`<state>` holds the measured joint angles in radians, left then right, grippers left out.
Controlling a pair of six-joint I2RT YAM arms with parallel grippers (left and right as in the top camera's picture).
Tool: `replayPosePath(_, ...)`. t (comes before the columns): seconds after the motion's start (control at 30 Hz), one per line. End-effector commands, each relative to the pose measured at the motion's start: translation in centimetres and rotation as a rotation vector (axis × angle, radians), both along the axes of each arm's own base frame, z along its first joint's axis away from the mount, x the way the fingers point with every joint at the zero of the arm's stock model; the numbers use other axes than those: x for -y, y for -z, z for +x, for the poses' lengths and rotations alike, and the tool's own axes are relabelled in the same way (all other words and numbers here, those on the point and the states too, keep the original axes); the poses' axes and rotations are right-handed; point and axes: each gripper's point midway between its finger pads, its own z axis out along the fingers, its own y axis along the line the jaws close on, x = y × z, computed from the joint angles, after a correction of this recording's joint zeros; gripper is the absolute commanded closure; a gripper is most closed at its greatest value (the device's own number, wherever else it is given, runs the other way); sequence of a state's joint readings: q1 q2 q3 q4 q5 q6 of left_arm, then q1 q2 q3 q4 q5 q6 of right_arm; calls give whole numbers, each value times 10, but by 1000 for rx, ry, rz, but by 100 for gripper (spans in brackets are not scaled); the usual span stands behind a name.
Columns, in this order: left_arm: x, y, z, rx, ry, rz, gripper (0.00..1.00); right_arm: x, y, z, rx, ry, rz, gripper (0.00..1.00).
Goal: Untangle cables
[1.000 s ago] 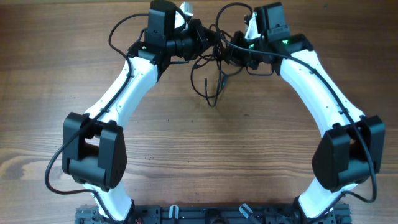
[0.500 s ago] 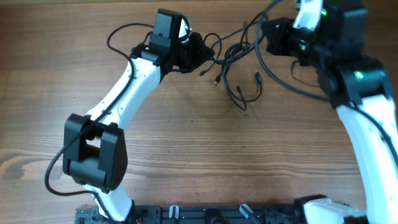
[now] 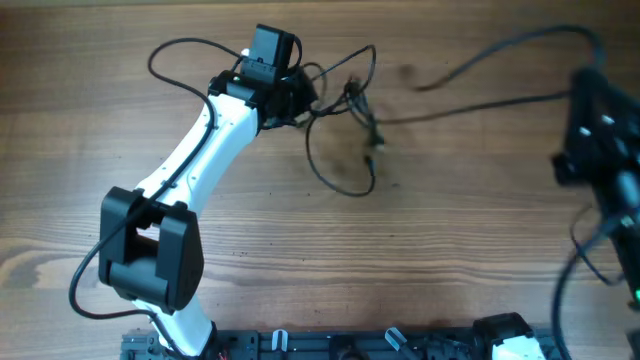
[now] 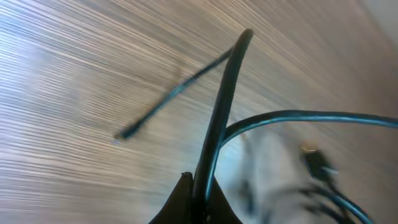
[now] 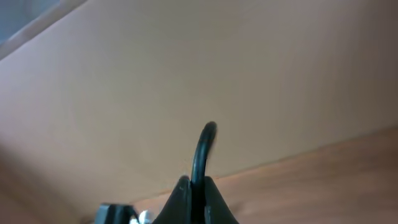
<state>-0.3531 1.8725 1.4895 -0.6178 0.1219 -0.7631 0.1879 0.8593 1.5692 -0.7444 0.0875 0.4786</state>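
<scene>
L gripper [image 4: 198,190] pinched shut on one of the cables [image 3: 362,115]. R gripper [image 5: 194,186] likewise clamped on a strand, far rt, blurred. Loose tangle hung above wood table [image 3: 300,250] just beside L gripper; two strands ran twd rt side.

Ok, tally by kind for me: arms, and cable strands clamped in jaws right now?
Arms: 2, the left arm and the right arm.
Cable strands clamped in jaws: 2, the left strand and the right strand.
Total: 4.
</scene>
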Motion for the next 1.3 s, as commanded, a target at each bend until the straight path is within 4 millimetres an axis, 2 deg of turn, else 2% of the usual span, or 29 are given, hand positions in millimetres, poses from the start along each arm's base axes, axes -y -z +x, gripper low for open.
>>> replayPosePath(0.0,-42,0,10,57,-106,199,96,22,10,5,-50,135,29,96)
replayPosePath(0.03,-42,0,10,60,-92,205,96,22,16,8,-72,135,26,96)
replayPosePath(0.13,-32,-11,19,130,1,193,96,10,50,32,-214,95,-4,96)
replayPosePath(0.2,-10,-40,24,228,127,103,96,2,80,50,-333,69,-26,96)
replayPosePath(0.27,3,-98,23,369,204,-35,96,-16,120,74,-485,-1,-41,96)
replayPosePath(0.37,6,-161,10,498,265,-170,96,-23,162,96,-633,-17,-61,96)
replayPosePath(0.43,-2,-206,-7,584,315,-260,96,-26,203,113,-770,-12,-85,95)
replayPosePath(0.5,-12,-227,-21,613,337,-300,96,-35,233,124,-865,-58,-106,93)
replayPosePath(0.57,-16,-237,-31,594,355,-373,96,-68,255,132,-901,-294,-160,78)
replayPosePath(0.6,-18,-239,-35,549,342,-453,96,-89,259,131,-887,-455,-175,63)
replayPosePath(0.7,-31,-242,-38,453,275,-586,96,-112,249,122,-848,-610,-137,32)
replayPosePath(0.77,-42,-242,-34,448,240,-592,96,-122,227,116,-773,-684,-131,27)
replayPosePath(0.83,-45,-236,-33,432,227,-585,96,-138,208,107,-701,-774,-106,25)
replayPosePath(1.03,-43,-199,-23,321,156,-544,96,-212,191,82,-635,-952,-90,27)
replayPosePath(1.2,-28,-194,-25,301,185,-546,96,-228,206,93,-732,-736,-27,33)
replayPosePath(1.27,-32,-191,-21,308,156,-521,96,-250,211,100,-734,-744,14,36)
